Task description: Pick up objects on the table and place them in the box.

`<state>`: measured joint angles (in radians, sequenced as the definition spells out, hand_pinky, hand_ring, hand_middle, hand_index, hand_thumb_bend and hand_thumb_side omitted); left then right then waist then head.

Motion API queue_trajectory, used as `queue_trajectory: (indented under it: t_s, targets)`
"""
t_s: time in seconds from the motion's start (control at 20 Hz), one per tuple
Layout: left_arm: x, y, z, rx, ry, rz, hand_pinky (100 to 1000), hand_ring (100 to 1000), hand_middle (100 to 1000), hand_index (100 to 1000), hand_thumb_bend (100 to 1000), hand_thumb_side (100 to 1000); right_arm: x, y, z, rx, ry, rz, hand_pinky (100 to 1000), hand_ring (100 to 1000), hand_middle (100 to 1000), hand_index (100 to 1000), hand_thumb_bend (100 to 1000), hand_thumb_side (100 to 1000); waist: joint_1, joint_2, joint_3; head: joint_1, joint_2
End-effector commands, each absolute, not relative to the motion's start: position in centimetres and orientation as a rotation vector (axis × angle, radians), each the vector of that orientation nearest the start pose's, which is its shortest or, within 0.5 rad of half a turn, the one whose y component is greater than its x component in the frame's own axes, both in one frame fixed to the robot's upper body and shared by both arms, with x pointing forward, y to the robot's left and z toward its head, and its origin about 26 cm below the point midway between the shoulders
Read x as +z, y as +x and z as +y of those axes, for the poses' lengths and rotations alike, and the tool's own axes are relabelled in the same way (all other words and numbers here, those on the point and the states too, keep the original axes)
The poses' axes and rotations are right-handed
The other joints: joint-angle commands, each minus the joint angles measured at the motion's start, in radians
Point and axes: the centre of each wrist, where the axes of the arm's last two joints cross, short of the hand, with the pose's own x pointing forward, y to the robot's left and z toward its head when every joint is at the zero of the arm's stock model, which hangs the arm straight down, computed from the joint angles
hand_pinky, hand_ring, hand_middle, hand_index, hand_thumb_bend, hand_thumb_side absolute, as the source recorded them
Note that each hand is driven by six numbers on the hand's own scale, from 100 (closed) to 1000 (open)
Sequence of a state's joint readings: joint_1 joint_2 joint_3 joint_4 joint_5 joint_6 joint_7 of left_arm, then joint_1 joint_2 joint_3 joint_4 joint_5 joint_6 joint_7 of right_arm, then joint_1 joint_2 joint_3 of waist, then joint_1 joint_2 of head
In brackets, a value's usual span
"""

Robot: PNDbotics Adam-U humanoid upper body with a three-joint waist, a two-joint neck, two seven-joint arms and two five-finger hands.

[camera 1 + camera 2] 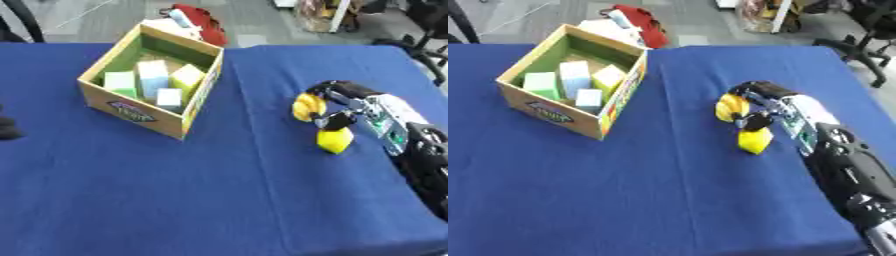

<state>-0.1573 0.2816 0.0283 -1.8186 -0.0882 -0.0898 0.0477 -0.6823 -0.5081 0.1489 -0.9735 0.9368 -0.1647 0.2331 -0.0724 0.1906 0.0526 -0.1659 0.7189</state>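
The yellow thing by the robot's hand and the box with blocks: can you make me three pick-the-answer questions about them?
1. Where is the open cardboard box?
A. left part of the blue tablecloth
B. right edge
C. on the floor

2. What colour is the small object at the right hand?
A. red
B. yellow
C. white

3. What is the right hand doing?
A. lying flat and open
B. fingers curled on the yellow object
C. inside the box

Answers: 1 A, the box sits left of the hand. 2 B, it shows bright yellow. 3 B, fingers bend around it, away from the box.
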Motion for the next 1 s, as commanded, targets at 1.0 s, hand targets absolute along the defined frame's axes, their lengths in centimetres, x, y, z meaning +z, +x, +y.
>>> queue_trajectory:
  t_s: [1.0]
  targets:
    - [12.6, 30.6, 28.3, -0.312, 0.283, -2.091, 689, 577, 578, 783, 100, 694, 21.9, 47.9, -20.5, 1.312, -0.995, -1.836, 612, 514, 194, 343, 100, 100, 0.009, -0.025, 0.054, -0.013, -0.017]
